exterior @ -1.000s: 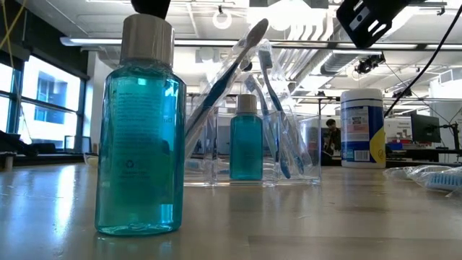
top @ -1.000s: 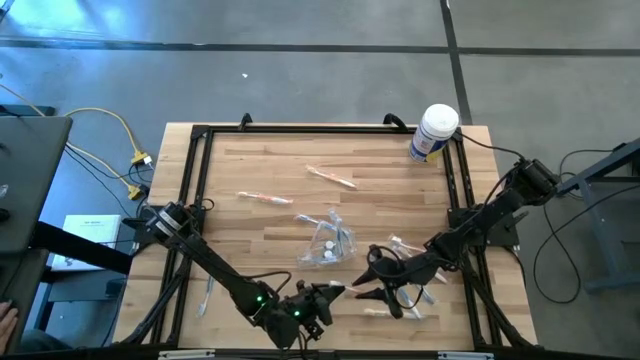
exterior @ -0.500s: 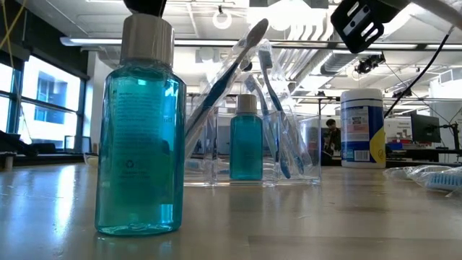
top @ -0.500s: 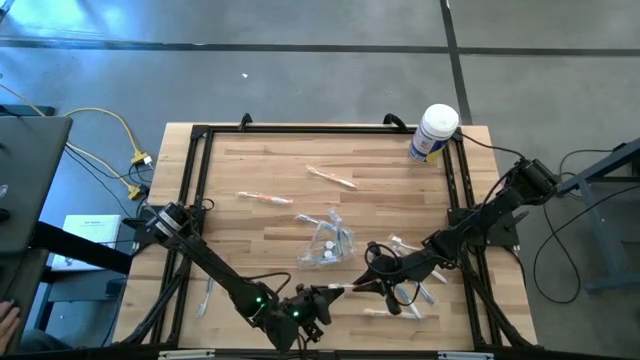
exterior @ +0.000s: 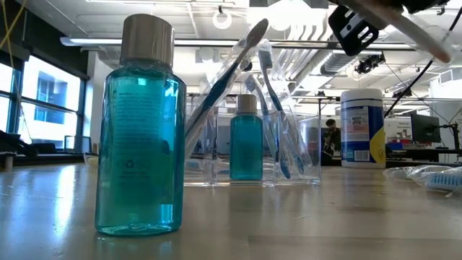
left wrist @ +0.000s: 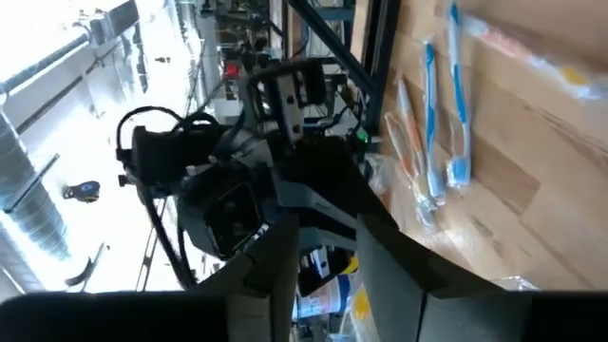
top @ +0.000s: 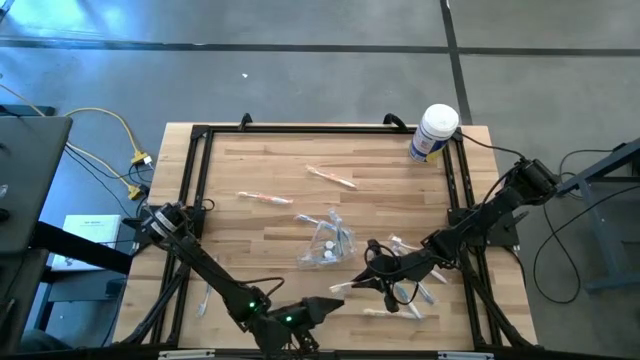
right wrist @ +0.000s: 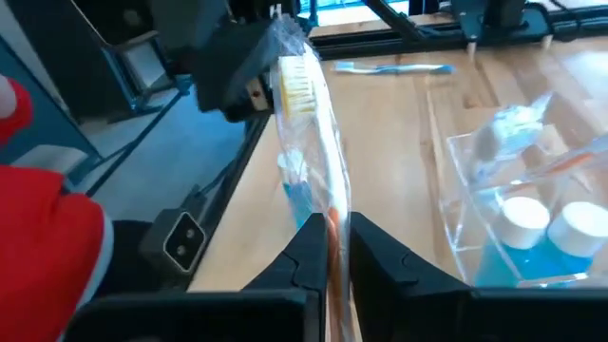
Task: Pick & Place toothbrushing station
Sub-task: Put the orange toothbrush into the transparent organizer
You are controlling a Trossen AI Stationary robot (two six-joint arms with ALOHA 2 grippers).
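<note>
The toothbrushing station (top: 326, 242), a clear hard-plastic holder, stands mid-table on pale wood planks. The right gripper (right wrist: 330, 249) pinches a crinkly plastic-wrapped toothbrush (right wrist: 309, 142); the left gripper (top: 322, 306) stands parted, empty.

Loose toothbrushes (top: 412, 296) clutter the boards beside the holder (top: 326, 242).

The surface (top: 270, 235) is pale wood in lengthwise strips, framed by black rails. The toothbrushing station (exterior: 289, 155) is colourless and see-through, holding blue toothbrushes and a teal bottle with a silver cap. A larger mouthwash bottle (exterior: 138, 130), near left, is the same teal with a silver cap. The tub (top: 433, 133) far right is white with a blue and yellow label. A wrapped toothbrush (right wrist: 309, 123) shows yellow bristles and an orange and white handle. Both arms are black.
</note>
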